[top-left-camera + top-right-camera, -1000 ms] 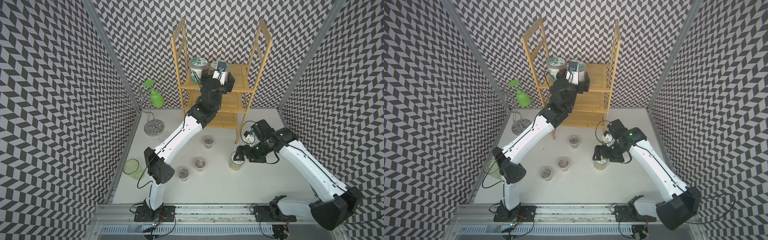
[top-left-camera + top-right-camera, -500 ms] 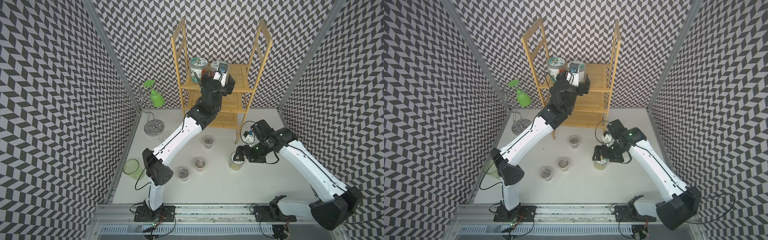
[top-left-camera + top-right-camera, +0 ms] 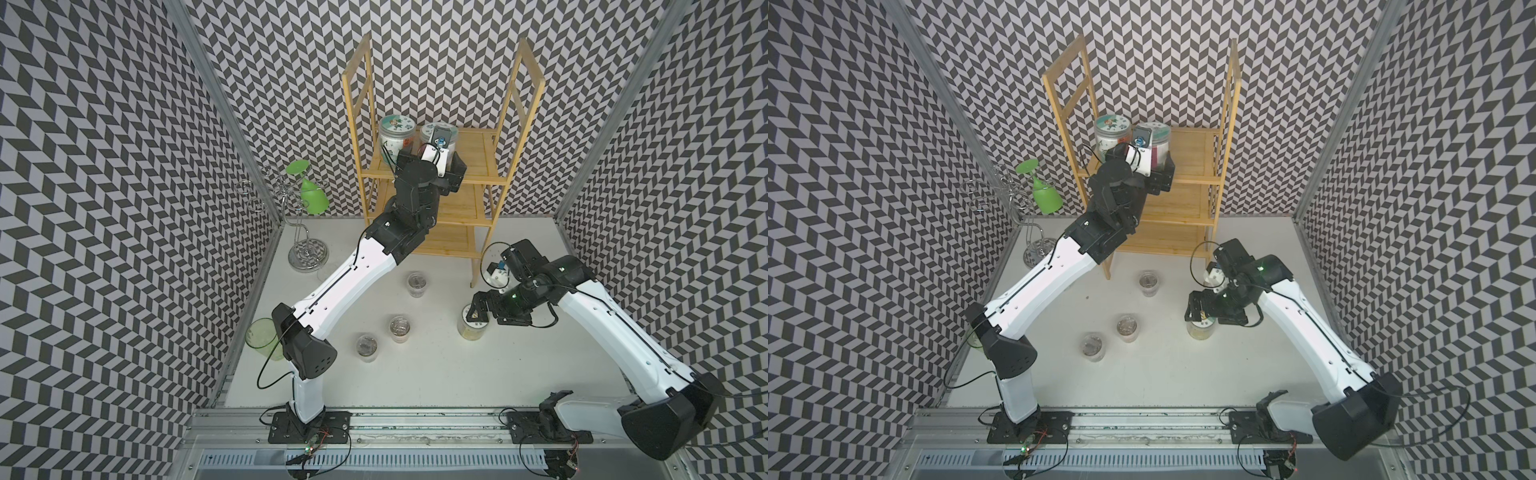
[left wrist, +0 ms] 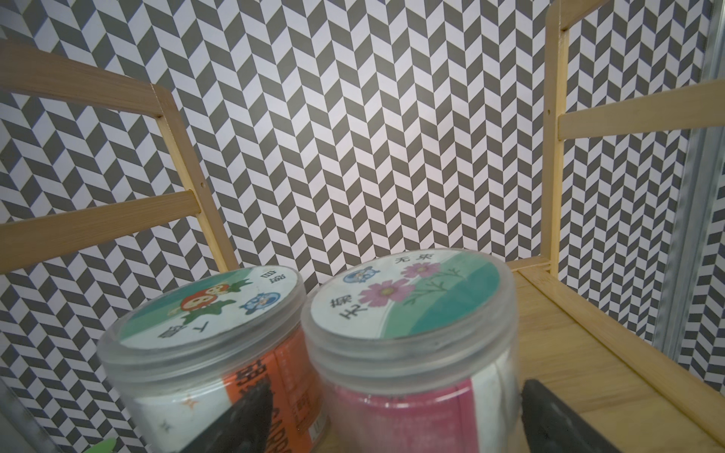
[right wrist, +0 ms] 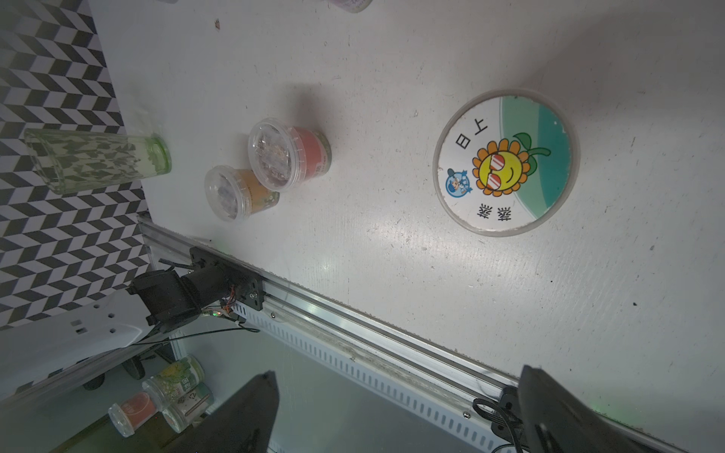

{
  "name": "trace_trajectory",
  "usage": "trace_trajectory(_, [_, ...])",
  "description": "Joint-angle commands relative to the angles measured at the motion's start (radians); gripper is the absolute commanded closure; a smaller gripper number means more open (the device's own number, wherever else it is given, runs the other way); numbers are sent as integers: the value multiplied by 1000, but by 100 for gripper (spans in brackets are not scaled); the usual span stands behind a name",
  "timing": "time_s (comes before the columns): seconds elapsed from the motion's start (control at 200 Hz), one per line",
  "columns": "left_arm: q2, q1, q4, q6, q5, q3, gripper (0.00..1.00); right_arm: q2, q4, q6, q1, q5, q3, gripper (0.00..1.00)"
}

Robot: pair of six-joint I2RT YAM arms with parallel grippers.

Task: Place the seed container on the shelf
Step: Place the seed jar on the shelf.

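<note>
The bamboo shelf stands at the back wall. Two lidded seed containers stand side by side on its top tier. One is orange-labelled; the other is pink-labelled with a flower lid. My left gripper is open, one finger on each side of the pink container. A third seed container with a sunflower lid stands on the table. My right gripper hovers over it, open and holding nothing.
Three small clear-lidded cups stand mid-table. A green tumbler is at the left edge. A chrome wire stand holding a hanging green glass is in the back left corner. The shelf's front leg is close to the right arm.
The left arm's elbow has swung slightly left and its gripper has eased a little back toward the front. The right arm has stayed still.
</note>
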Motion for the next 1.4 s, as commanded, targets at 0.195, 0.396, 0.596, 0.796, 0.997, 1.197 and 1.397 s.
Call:
trace_trajectory(0.195, [-110, -19, -73, -31, 16, -52, 1, 10, 15, -10, 6, -3, 11, 0])
trace_trajectory(0.396, [-127, -21, -153, -81, 46, -59, 3, 5, 13, -11, 8, -4, 7, 1])
trace_trajectory(0.596, [-92, -20, -222, -104, 66, -9, 3, 1, 13, -12, 7, -5, 4, 0])
trace_trajectory(0.796, [-61, -14, -217, -107, 63, 14, 3, 0, 14, -12, 8, -5, 4, 0])
trace_trajectory(0.997, [-25, 3, -214, -101, 57, 53, 4, -3, 15, -11, 8, -2, 2, 0])
trace_trajectory(1.197, [-1, 24, -204, -93, 51, 90, 4, -1, 17, -11, 7, 0, 4, 1])
trace_trajectory(1.397, [29, 37, -196, -71, 48, 138, 6, 1, 18, -11, 7, -4, 4, 0])
